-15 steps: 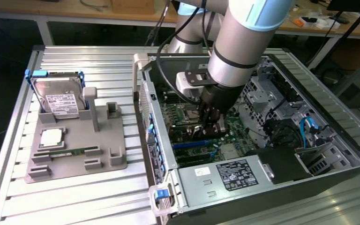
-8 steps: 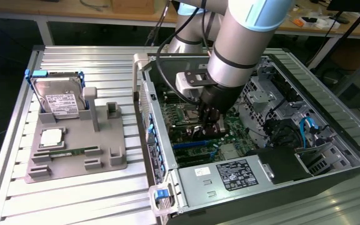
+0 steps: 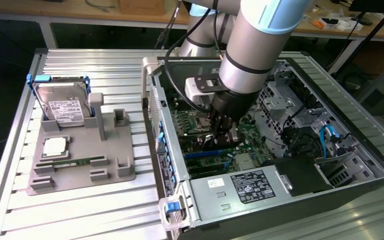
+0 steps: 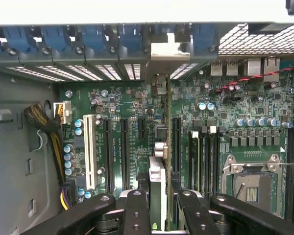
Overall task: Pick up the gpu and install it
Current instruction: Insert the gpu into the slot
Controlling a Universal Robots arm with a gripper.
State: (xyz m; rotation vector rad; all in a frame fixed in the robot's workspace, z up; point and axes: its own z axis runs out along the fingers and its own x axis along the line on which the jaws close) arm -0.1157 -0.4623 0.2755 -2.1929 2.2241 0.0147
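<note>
The table (image 3: 78,215) is ribbed bare metal, matt. The tray (image 3: 85,175) is dull grey plastic. The hard drive (image 3: 55,92) is shiny metal with a white paper label (image 3: 65,111). The case (image 3: 202,212) is grey sheet metal. The claw (image 4: 159,208) is matt black, and the gpu (image 4: 168,132) ends in a silver metal bracket (image 4: 164,49).

No wording is coming through clearly enough to read. A white label (image 3: 66,111) is sitting on the silver hard drive (image 3: 58,92), carrying rows of small dark print and what is perhaps a barcode, all of it illegible. A larger black-and-white rating label (image 3: 253,186) is lying on the grey power supply (image 3: 209,207), and its round marks and fine lines of print are not resolving into letters. A small white sticker (image 3: 217,183) is sitting just beside it. On the green motherboard (image 4: 186,98), tiny white markings are showing, none readable.
</note>
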